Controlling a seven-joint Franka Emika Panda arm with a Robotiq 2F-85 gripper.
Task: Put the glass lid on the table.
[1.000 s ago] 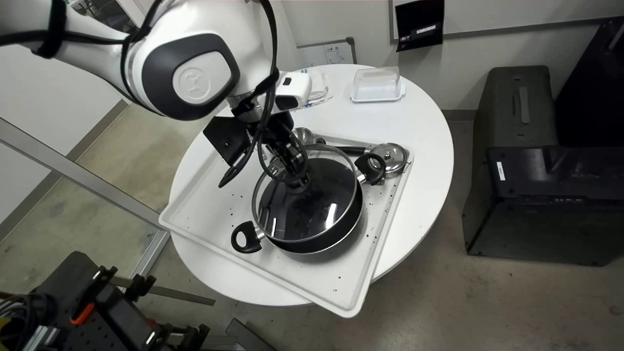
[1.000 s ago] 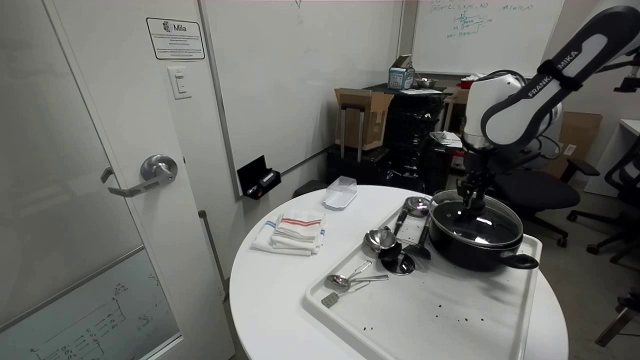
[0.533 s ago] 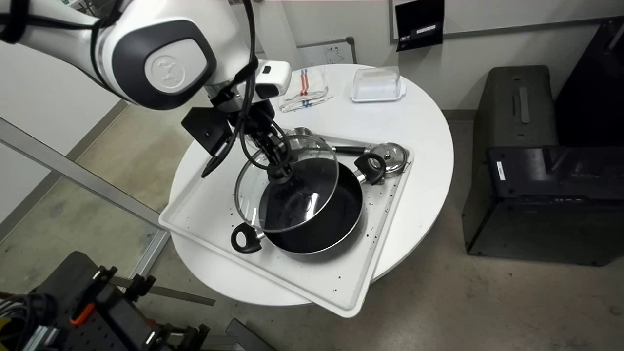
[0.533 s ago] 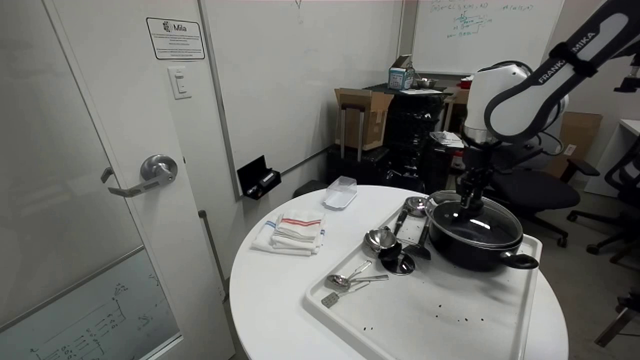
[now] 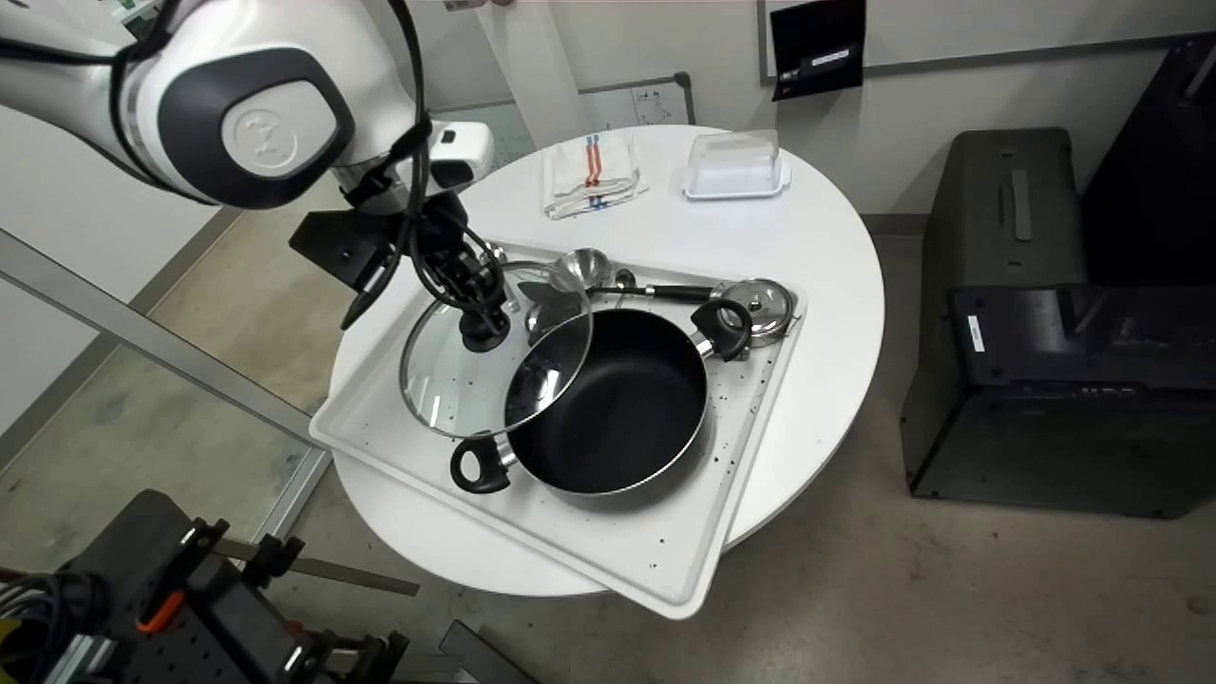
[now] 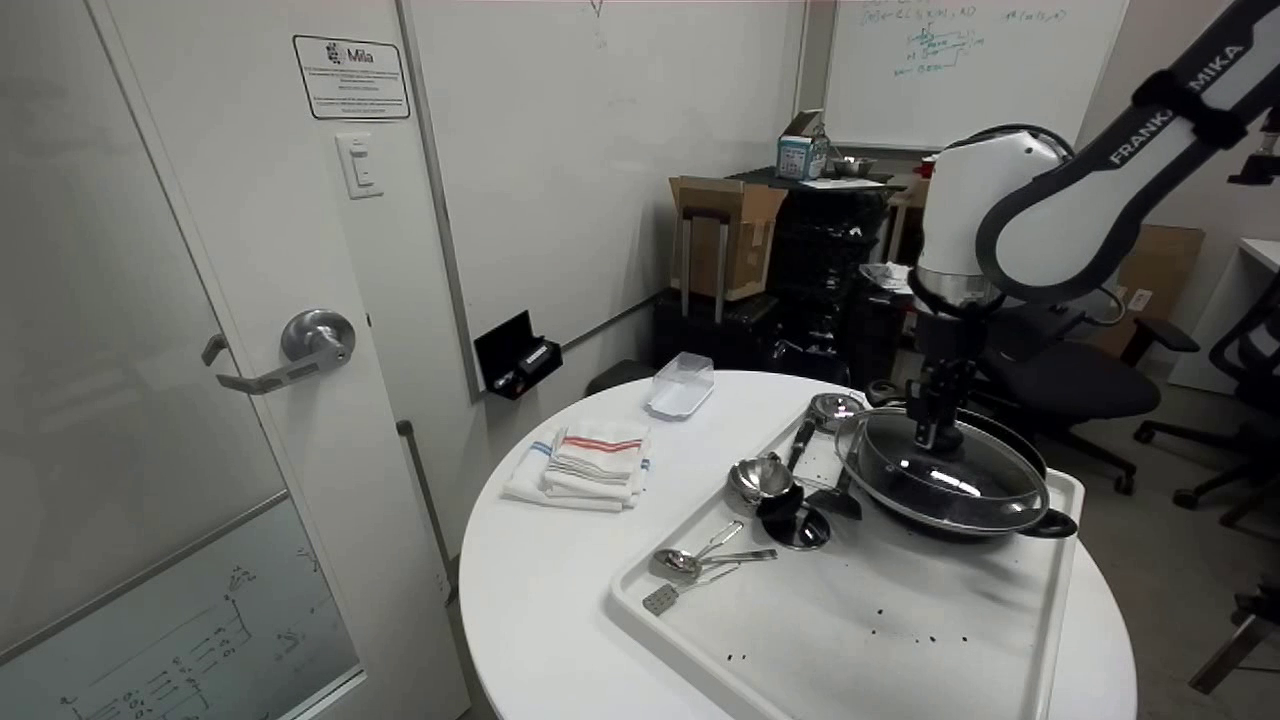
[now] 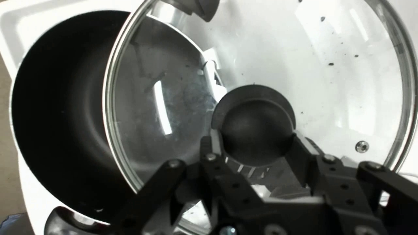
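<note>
The glass lid (image 5: 456, 389) is round and see-through, with a thin metal rim and a dark knob. My gripper (image 5: 484, 318) is shut on the knob, with one finger on each side of it in the wrist view (image 7: 255, 135). The lid hangs over the white tray (image 5: 655, 532) and overlaps one edge of the black two-handled pan (image 5: 627, 408) seen from above. In an exterior view the lid (image 6: 945, 475) looks slightly tilted and hides much of the pan. I cannot tell its exact height. The round white table (image 5: 836, 256) lies under the tray.
A metal ladle (image 5: 581, 269), a small metal-lidded item (image 5: 763, 309) and small utensils (image 6: 683, 565) lie on the tray. Folded towels (image 5: 591, 176) and a clear plastic container (image 5: 733, 163) rest on the table. A pan handle (image 5: 482, 463) is close to the lid's rim.
My gripper has carried the lid sideways off the pan, leftward in an exterior view, so most of the pan's inside now shows. The pan and tray have not moved.
</note>
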